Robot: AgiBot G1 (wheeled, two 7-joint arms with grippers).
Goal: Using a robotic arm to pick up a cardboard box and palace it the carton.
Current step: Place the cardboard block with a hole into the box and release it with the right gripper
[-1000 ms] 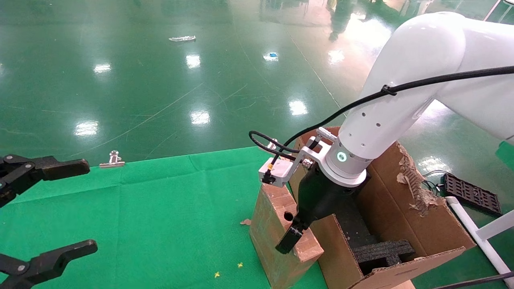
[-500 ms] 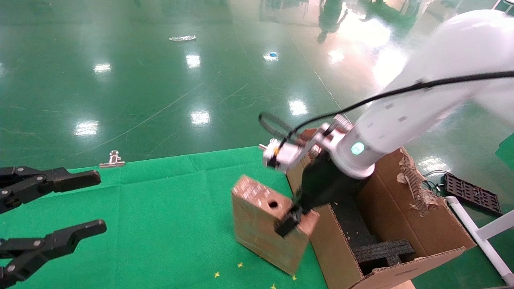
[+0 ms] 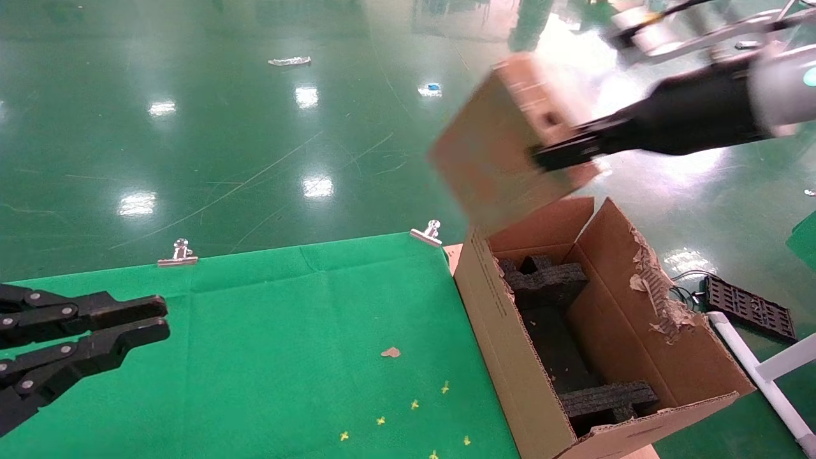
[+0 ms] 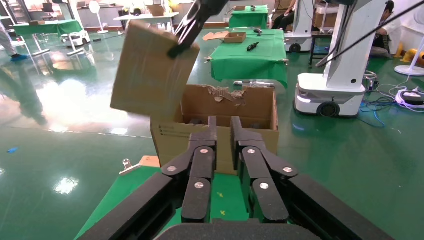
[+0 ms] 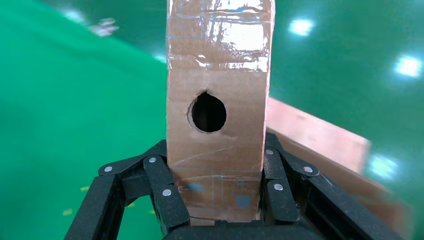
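Note:
The cardboard box (image 3: 497, 150), a narrow brown block with a round hole and shiny tape (image 5: 217, 95), hangs tilted in the air above the far end of the carton (image 3: 494, 306). My right gripper (image 3: 564, 148) is shut on one end of the box, its black fingers (image 5: 165, 187) pressing both broad sides. The carton stands open beside the green table, with black foam inserts (image 3: 548, 284) inside and a torn right wall. In the left wrist view the box (image 4: 152, 70) hovers over the carton (image 4: 225, 107). My left gripper (image 3: 162, 319) is parked on the left, shut and empty.
Green cloth (image 3: 274, 357) covers the table, held by metal clips (image 3: 178, 254) (image 3: 427, 233) at its far edge. A brown scrap (image 3: 390, 352) and small yellow bits lie on it. A black tray (image 3: 749, 309) and white tubing (image 3: 758, 373) sit right of the carton.
The right arm has lifted the box off the table beside the carton and swung it up and back above the carton's far end. The left gripper's fingers have closed.

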